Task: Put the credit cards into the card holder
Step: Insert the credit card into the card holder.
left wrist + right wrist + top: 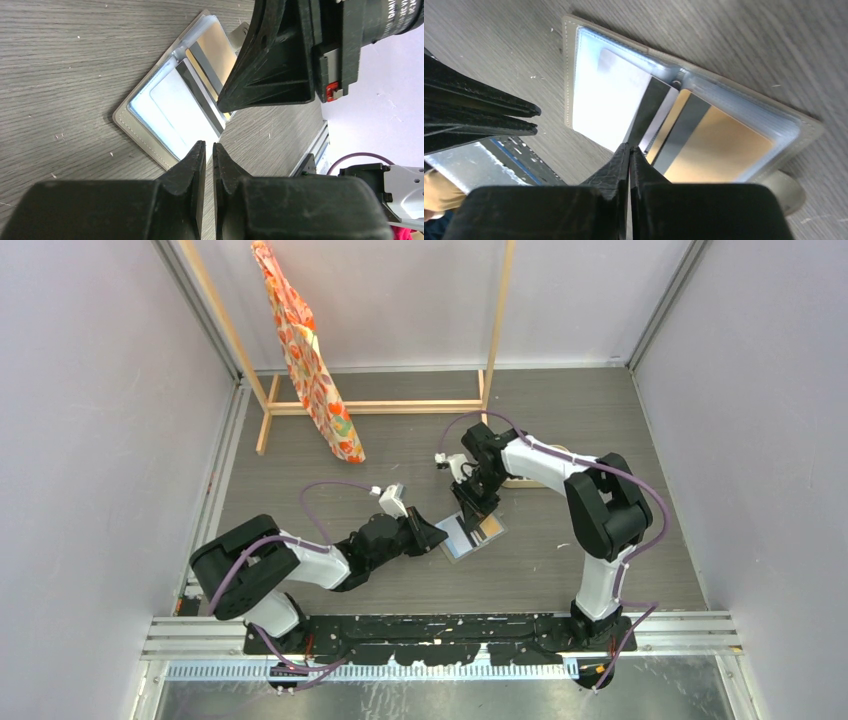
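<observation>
The grey card holder (470, 534) lies open on the table, pale silvery-blue inside (165, 115) (594, 95). A tan-gold credit card (719, 145) with a dark stripe sits in one clear pocket (220, 45). A pale card with a dark stripe (651, 107) lies across the other half near the spine (197, 95). My right gripper (629, 146) is shut, its tips right at the near end of that card's stripe (478, 510). My left gripper (209, 145) is shut with only a hairline gap and is empty, at the holder's left edge.
A wooden rack (380, 406) stands at the back with an orange patterned cloth (305, 360) hanging on it. A beige tray (519, 481) peeks out behind the right arm. Grey walls enclose the table on three sides, and a metal rail (440, 625) runs along the near edge.
</observation>
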